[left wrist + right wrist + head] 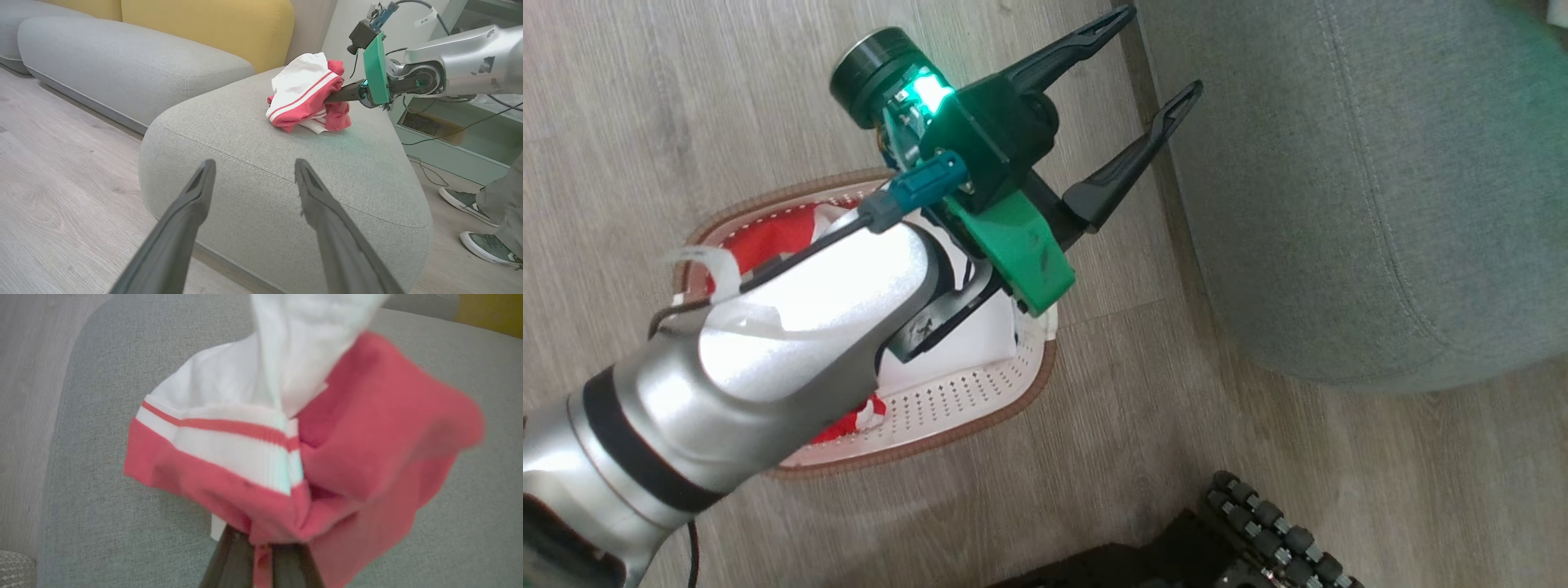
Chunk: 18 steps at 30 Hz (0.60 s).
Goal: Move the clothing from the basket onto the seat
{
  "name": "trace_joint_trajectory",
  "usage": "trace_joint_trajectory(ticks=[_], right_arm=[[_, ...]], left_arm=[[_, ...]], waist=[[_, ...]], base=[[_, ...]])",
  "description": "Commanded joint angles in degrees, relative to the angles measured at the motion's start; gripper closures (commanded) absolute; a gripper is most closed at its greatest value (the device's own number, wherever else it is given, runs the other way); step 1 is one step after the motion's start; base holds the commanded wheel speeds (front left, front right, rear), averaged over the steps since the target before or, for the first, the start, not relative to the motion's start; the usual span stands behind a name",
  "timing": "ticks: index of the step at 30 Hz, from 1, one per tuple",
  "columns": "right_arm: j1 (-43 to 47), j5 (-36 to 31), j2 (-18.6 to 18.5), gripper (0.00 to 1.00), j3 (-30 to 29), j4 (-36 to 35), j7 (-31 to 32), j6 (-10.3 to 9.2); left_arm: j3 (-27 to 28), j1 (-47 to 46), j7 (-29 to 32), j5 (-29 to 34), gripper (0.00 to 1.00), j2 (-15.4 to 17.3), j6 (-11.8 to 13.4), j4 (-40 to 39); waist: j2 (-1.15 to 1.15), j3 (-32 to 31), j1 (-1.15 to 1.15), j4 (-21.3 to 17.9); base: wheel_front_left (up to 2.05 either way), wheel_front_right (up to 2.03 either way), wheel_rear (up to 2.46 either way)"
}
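Note:
My right gripper (341, 94) is shut on a bunched red and white piece of clothing (304, 98) and holds it at the top of the grey seat (253, 192). In the right wrist view the dark fingers (229, 559) pinch the red cloth (327, 465) close over the seat (102, 498). My left gripper (1158, 53) stands open with nothing in it, above the floor between the basket (947, 408) and the seat (1339, 204). More red clothing (768, 237) lies in the basket, partly hidden under my left forearm. The left wrist view has the open left gripper (254, 163) facing the seat's near corner.
A second long grey cushion (122, 61) and a yellow back cushion (204, 24) lie beyond the seat. A person's shoes (486, 245) stand on the wood floor right of the seat. My dark base (1258, 531) is at the bottom of the head view.

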Motion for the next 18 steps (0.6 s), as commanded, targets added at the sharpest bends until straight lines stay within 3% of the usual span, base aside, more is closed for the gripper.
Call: trace_joint_trajectory(ticks=[1, 2, 3, 4, 11, 18], right_arm=[[0.4, 0.5, -3.1, 1.00, 0.3, -0.1, 0.1, -0.02], [0.3, 0.7, -3.1, 0.91, 0.6, 0.2, 0.2, -0.02], [0.2, 0.9, -3.0, 0.36, 0.8, 0.6, 0.3, -0.02], [0.1, 1.0, -2.9, 0.00, 1.1, 0.9, 0.5, -0.02], [0.8, 3.5, -2.6, 0.00, 3.5, 1.4, 4.7, -0.02], [2.8, 5.0, -5.4, 0.00, 6.9, -3.6, 6.5, -0.02]], left_arm=[[1.7, -1.3, -0.5, -0.3, 0.00, 0.6, 0.0, -1.6], [1.7, -1.2, -0.5, -0.4, 0.00, 0.6, 0.0, -1.5], [1.7, -1.1, -0.6, -0.5, 0.00, 0.6, 0.0, -1.4], [1.6, -0.9, -0.8, -0.6, 0.00, 0.6, 0.1, -1.3], [1.5, 0.7, -2.1, -1.5, 0.00, 0.4, 0.1, -0.3], [1.8, 3.6, -4.1, -3.2, 0.00, 0.2, 0.4, 1.2]], waist=[[0.00, -0.4, 0.00, -0.1], [0.00, -0.7, 0.00, -0.1], [0.00, -1.1, 0.00, -0.1], [0.00, -1.5, 0.00, -0.2], [0.00, -5.8, 0.00, -0.8], [0.00, -11.8, 0.00, -1.2]], base=[[0.00, 0.00, 0.00], [0.00, 0.00, 0.00], [0.00, 0.00, 0.00], [0.00, 0.00, 0.00], [0.00, 0.00, 0.00], [0.00, 0.00, 0.00]])
